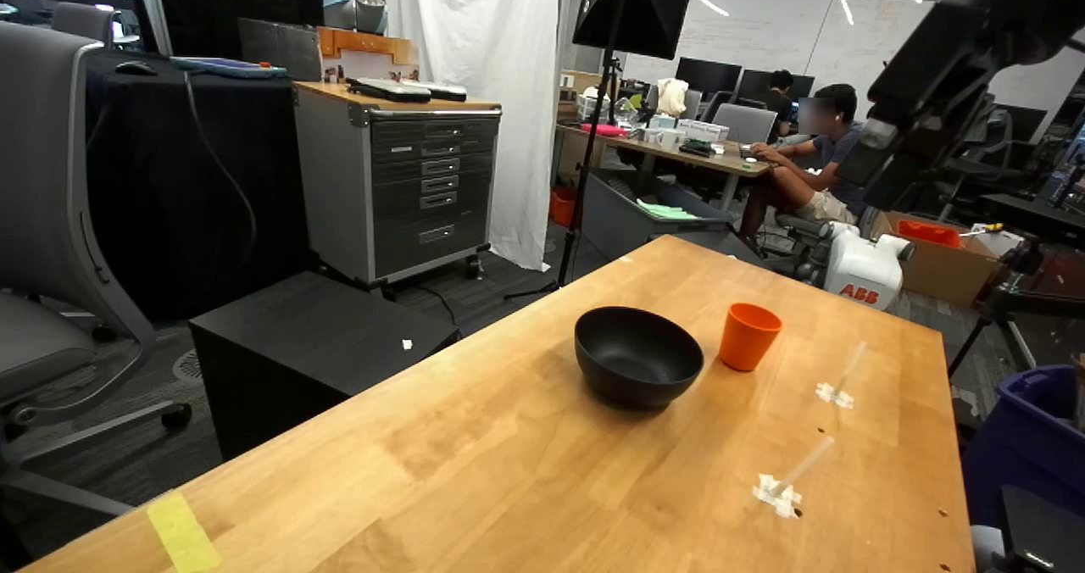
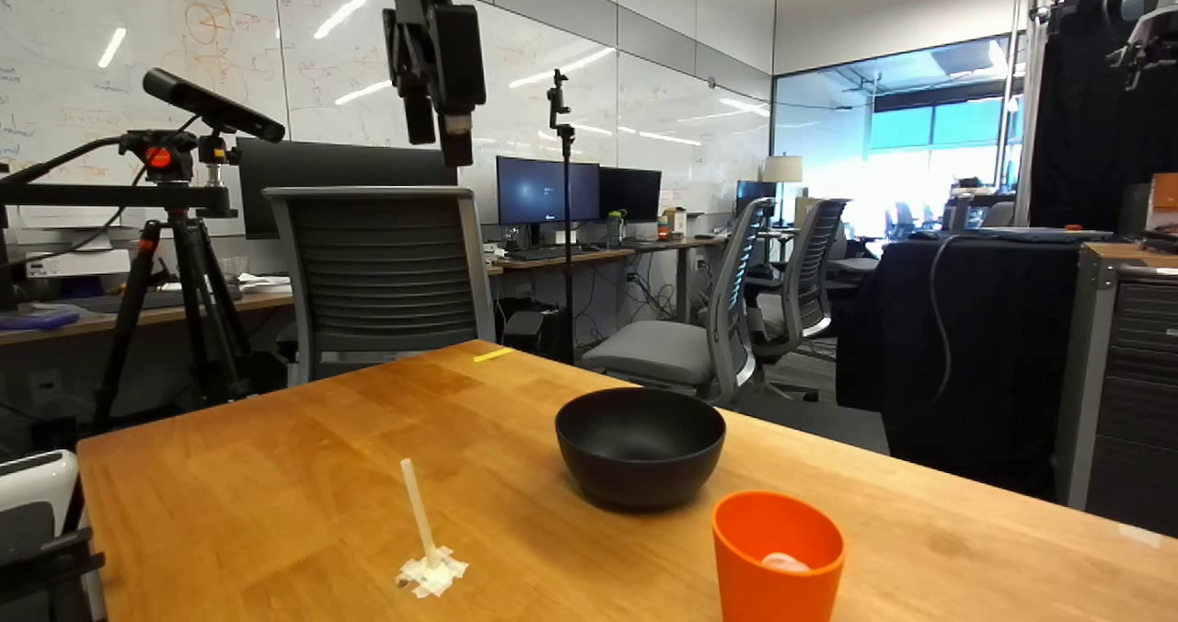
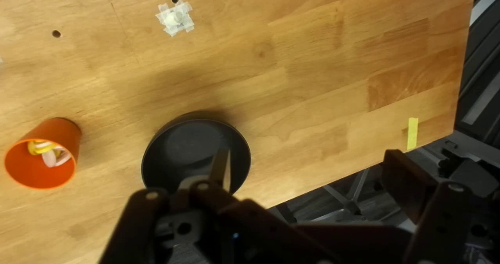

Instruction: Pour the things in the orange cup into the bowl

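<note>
Nearest in the wrist view hangs the tool (image 3: 310, 168), spread wide; on the bench (image 3: 297, 115) below sit the black bowl (image 3: 185, 148) and, apart from it, the upright orange cup (image 3: 65, 133) with yellow and pale bits (image 3: 49, 154) inside, while a gray chair (image 2: 391, 272) stands beyond.

Pincer (image 2: 439, 134) aloft (and widely agape)

Wooden table (image 1: 509, 471) — bowl (image 1: 640, 357), orange cup (image 1: 748, 342), white scraps (image 3: 174, 18), yellow strip (image 1: 183, 532)
</note>
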{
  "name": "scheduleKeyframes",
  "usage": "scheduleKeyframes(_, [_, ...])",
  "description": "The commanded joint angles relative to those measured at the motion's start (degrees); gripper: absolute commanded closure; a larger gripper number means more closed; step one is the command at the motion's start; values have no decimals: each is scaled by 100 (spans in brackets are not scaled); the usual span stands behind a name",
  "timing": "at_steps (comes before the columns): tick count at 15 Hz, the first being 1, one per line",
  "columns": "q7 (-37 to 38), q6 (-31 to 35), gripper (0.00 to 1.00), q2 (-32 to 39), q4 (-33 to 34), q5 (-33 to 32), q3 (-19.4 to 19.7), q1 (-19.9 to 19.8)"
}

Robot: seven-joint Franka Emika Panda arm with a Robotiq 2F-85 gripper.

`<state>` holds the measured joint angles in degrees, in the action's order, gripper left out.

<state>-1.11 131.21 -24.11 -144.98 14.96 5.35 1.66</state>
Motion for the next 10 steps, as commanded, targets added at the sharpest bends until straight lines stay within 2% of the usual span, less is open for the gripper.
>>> scheduleKeyframes(1, [3, -18, 0, 43, 48, 16, -38, -83])
scheduleKeyframes(10, [68, 42, 0, 195, 141, 7, -7, -238])
